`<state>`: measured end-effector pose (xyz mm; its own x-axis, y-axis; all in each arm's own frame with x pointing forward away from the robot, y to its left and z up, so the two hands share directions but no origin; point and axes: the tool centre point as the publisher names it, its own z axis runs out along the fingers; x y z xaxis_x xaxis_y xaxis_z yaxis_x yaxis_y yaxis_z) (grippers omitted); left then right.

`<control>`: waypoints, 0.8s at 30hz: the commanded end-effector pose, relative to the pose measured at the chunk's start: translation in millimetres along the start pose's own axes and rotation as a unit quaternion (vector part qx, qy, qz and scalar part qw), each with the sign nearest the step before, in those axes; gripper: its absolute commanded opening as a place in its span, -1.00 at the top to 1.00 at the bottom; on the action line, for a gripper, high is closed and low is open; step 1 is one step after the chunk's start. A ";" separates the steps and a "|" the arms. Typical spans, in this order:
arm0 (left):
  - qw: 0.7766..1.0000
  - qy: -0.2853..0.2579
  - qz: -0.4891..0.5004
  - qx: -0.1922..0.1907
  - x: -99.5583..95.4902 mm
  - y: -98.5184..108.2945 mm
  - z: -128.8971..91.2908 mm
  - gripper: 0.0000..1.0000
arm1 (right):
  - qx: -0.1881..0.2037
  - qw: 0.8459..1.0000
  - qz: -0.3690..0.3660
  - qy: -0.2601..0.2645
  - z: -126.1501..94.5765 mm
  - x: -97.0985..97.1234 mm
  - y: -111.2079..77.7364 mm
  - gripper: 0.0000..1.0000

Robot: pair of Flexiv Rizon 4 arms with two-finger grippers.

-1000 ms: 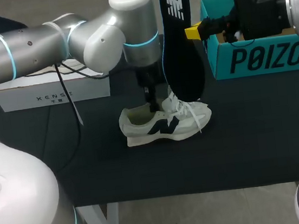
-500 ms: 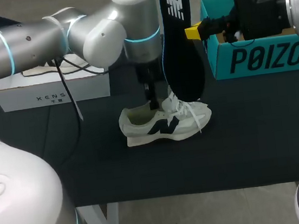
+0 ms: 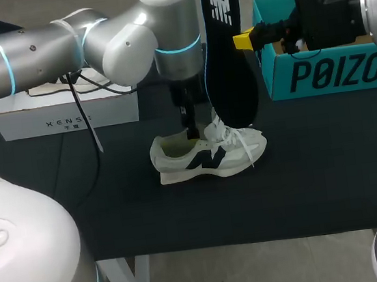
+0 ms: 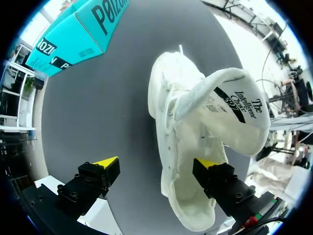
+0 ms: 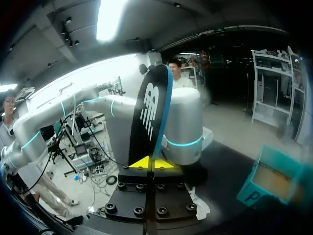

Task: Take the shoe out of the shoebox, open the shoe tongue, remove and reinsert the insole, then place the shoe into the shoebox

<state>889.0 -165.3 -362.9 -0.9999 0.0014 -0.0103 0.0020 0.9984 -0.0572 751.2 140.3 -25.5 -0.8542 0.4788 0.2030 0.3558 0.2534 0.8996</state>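
Observation:
A white sneaker [image 3: 207, 155] with a dark logo lies on its sole on the black table, toe to the right. My left gripper [image 3: 190, 125] comes down at its heel opening. In the left wrist view this gripper [image 4: 157, 165] is open: one finger stands inside the sneaker [image 4: 188, 147], the other outside over the table, and the tongue [image 4: 234, 110] is folded up. My right gripper [image 3: 245, 40] is shut on the edge of the black insole [image 3: 227, 60], holding it upright above the sneaker's toe. In the right wrist view the yellow tips [image 5: 152, 163] pinch the insole [image 5: 152, 115].
The teal shoebox [image 3: 331, 72] stands open at the back right, behind the right gripper; it also shows ahead of the left gripper [image 4: 73, 29]. A white box [image 3: 65, 113] with a cable over it sits at the back left. Bare black tabletop lies in front of the sneaker.
The left arm's elbow has shifted slightly to the right; its gripper stays at the sneaker's opening. The right arm and the insole have not moved.

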 end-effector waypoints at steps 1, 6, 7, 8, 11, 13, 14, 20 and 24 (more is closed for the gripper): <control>1.000 0.002 -0.001 -0.006 -1.1 -5.2 13.9 -1.00 | 0.000 1.000 0.000 -0.001 3.0 -0.7 0.2 1.00; 1.000 0.006 -0.001 -0.006 -2.5 -6.9 20.1 -0.53 | 0.000 1.000 0.000 -0.001 3.0 -0.7 0.2 1.00; 1.000 0.006 -0.001 -0.004 -2.2 -7.5 20.0 -0.40 | 0.000 1.000 0.000 -0.001 3.0 -0.7 0.2 1.00; 1.000 0.006 0.000 -0.003 -1.9 -7.8 19.9 -0.22 | 0.000 1.000 0.000 -0.001 3.0 -0.7 0.2 1.00; 1.000 0.008 0.000 -0.004 -0.9 -7.7 23.1 0.35 | 0.000 1.000 0.000 -0.001 3.0 -0.7 0.2 1.00; 1.000 0.012 -0.001 -0.003 -1.0 -6.9 25.6 0.97 | 0.000 1.000 0.000 -0.001 3.0 -0.7 0.2 1.00; 1.000 0.013 -0.002 -0.003 -1.0 -6.9 26.2 1.00 | 0.000 1.000 0.000 -0.001 3.0 -0.7 0.2 1.00; 1.000 0.016 0.001 -0.005 0.1 -7.8 24.7 1.00 | 0.000 1.000 0.000 -0.001 3.0 -0.7 0.2 1.00; 0.999 0.027 0.011 -0.013 2.2 -6.2 19.5 1.00 | 0.000 1.000 0.000 -0.001 3.0 -0.7 0.2 1.00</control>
<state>883.9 -170.9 -386.7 -0.9990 0.0236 0.0372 0.0221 0.9989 -0.0401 751.2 140.3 -25.5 -0.8541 0.4788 0.2030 0.3558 0.2534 0.8996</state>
